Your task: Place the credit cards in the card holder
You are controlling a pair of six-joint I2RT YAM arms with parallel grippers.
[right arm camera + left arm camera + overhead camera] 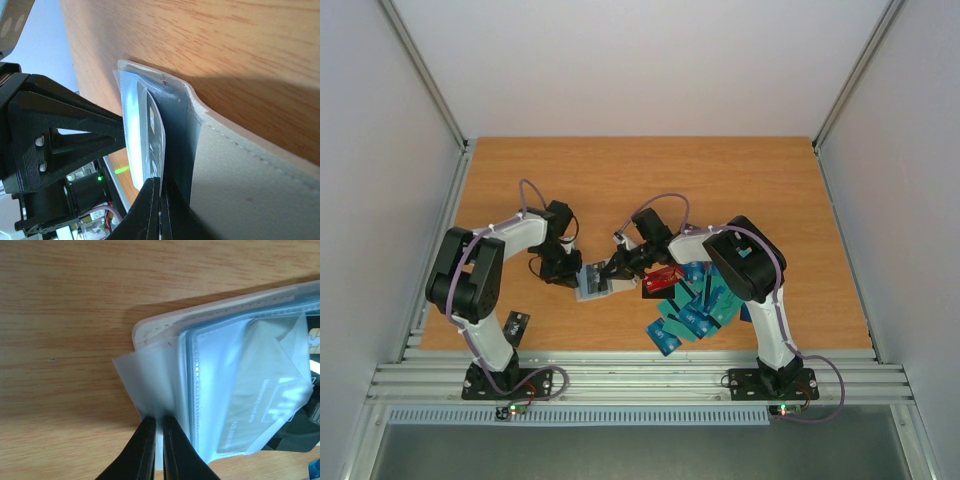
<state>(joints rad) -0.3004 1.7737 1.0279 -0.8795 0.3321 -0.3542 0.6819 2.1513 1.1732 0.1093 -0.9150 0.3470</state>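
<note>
Your right gripper (159, 184) pinches a dark credit card (156, 142) on edge, its long axis running straight ahead into the card holder (240, 175) lying between both grippers; your left gripper (159, 421) pinches a clear sleeve (145, 380).

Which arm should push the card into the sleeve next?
Right: the right gripper is shut on a dark card at the card holder, while the left gripper only pinches a clear sleeve.
</note>
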